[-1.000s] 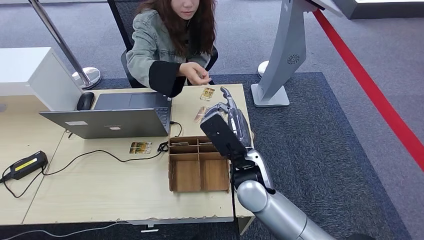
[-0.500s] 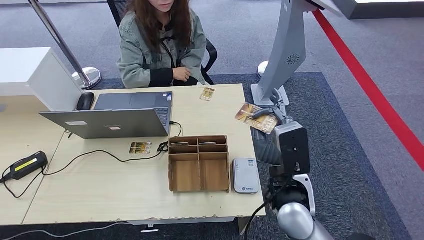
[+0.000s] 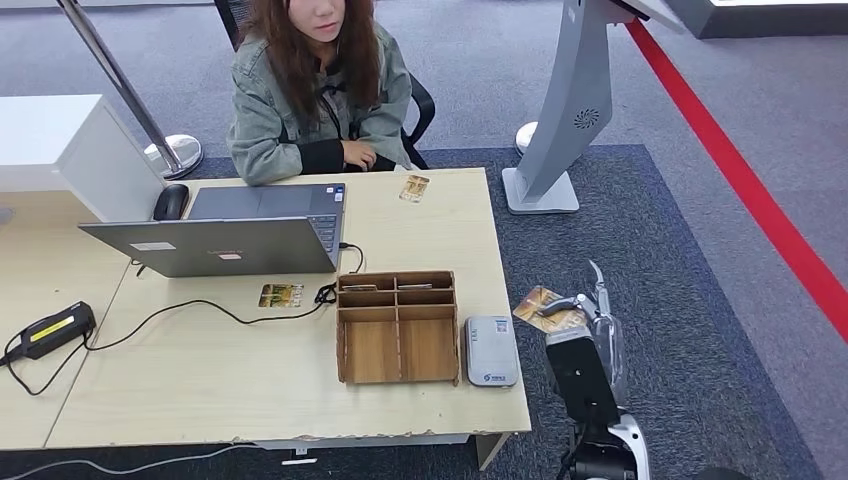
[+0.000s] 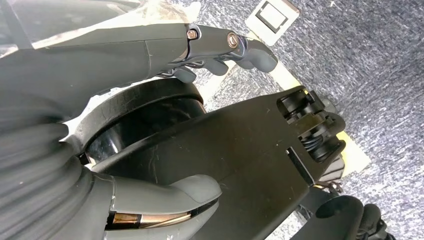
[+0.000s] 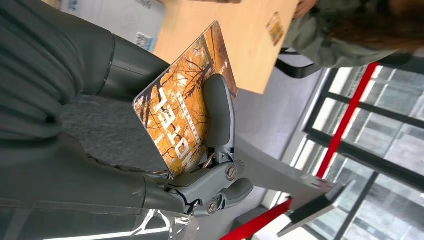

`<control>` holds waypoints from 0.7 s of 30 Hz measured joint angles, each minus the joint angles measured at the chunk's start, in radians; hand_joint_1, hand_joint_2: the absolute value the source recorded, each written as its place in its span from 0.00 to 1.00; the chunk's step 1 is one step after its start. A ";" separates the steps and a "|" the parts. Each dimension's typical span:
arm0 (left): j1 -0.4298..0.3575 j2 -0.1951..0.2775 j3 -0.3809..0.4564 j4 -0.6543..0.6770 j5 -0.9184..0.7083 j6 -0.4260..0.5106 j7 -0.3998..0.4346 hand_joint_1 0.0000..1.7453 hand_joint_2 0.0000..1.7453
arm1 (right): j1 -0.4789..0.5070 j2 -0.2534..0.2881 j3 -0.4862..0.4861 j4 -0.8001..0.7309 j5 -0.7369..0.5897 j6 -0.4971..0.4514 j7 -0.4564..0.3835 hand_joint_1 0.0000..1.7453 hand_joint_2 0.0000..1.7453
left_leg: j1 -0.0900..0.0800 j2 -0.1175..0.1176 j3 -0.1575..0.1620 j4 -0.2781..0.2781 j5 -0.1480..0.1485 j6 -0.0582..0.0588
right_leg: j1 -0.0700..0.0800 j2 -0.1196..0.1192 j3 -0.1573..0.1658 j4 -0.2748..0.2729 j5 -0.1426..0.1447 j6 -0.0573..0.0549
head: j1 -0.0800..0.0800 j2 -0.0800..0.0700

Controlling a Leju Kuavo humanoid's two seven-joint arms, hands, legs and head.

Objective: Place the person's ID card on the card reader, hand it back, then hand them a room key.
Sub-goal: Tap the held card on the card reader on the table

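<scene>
Beside the light wooden desk [image 3: 440, 225], the right hand [image 3: 590, 315] is pinching an orange patterned hotel card [image 3: 545, 308]; the grey card reader [image 3: 490, 351] is lying bare; scanning, returning and key handover are remaining.

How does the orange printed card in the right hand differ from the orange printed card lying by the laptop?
The orange printed card in the right hand is pinched by the right hand off the table's edge, tilted over the carpet. The orange printed card by the laptop lies flat and untouched on the wooden table. Both carry an orange-gold print.
</scene>
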 joint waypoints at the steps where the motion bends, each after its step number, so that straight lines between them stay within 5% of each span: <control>1: 0.001 0.000 0.002 0.000 0.000 0.000 -0.002 0.00 1.00 | 0.007 0.000 -0.002 0.021 0.000 -0.008 -0.003 1.00 1.00 | 0.000 0.000 0.000 0.000 0.000 0.000 | 0.000 0.000 0.000 0.000 0.000 0.000 | 0.000 0.000; 12: 0.002 0.003 0.008 0.000 0.003 0.004 -0.006 0.00 1.00 | 0.034 0.005 -0.005 0.244 -0.012 -0.076 -0.022 1.00 1.00 | 0.000 0.000 0.000 0.000 0.000 0.000 | 0.000 0.000 0.000 0.000 0.000 0.000 | 0.000 0.000; 21: 0.004 0.006 0.008 0.000 0.003 0.009 -0.006 0.00 1.00 | 0.033 0.006 -0.004 0.280 -0.002 -0.084 -0.021 1.00 1.00 | 0.000 0.000 0.000 0.000 0.000 0.000 | 0.000 0.000 0.000 0.000 0.000 0.000 | 0.000 0.000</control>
